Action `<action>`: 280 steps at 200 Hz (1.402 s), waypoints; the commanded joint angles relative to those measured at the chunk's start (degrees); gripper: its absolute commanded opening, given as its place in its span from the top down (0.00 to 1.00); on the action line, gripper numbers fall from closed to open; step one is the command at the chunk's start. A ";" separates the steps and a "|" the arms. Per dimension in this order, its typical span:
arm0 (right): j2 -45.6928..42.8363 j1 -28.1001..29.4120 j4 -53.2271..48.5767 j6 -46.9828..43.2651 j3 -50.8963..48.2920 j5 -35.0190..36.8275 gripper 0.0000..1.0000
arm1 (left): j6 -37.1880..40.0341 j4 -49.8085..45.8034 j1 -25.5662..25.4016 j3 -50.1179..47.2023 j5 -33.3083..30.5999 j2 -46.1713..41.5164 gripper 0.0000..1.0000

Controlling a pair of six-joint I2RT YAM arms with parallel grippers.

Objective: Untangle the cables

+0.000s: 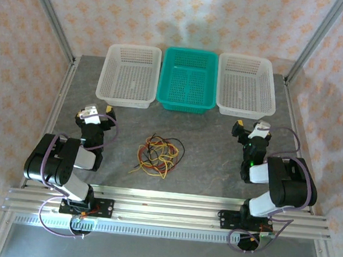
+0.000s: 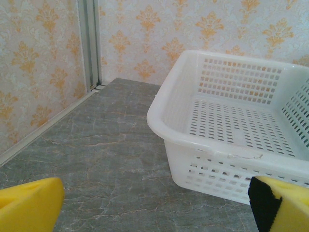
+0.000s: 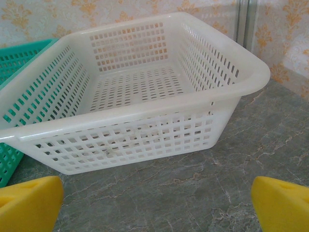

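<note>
Lying on table point(image 1: 217, 163) in a loose, roughly round heap, no clear long axis: cables point(image 1: 157, 153), between the arms. Spread wide, holding nothing: left gripper point(image 2: 154, 205) facing left white basket point(image 2: 193, 142), right gripper point(image 3: 157, 205) facing right white basket point(image 3: 145, 113). Heap inward and back toward bases from both, so behind where they point; probably nearer left arm

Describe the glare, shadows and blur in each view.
Top external: glare whitens the near rail; a soft shadow sits on the wall above the teal basket. Left wrist: left white basket sharp, left fingertips blurred. Right wrist: right white basket sharp, right fingertips blurred.
</note>
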 commanded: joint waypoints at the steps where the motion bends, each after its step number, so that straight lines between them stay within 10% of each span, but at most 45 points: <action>1: 0.11 -0.15 1.30 -0.66 0.76 -0.30 0.00 | 1.13 0.31 -0.21 0.55 0.54 0.32 0.01; 108: -7.14 3.43 -3.40 -5.15 -0.31 -0.53 0.00 | 5.57 2.53 -5.13 -3.65 -4.18 -6.73 0.01; 196: -28.41 9.58 -29.36 -3.50 2.39 -3.55 0.00 | -1.65 -33.36 -10.21 6.33 -3.59 -29.78 0.01; 280: -37.60 9.59 -55.47 15.69 12.17 -5.19 0.00 | -27.34 -76.66 -10.19 24.61 -10.57 -30.68 0.01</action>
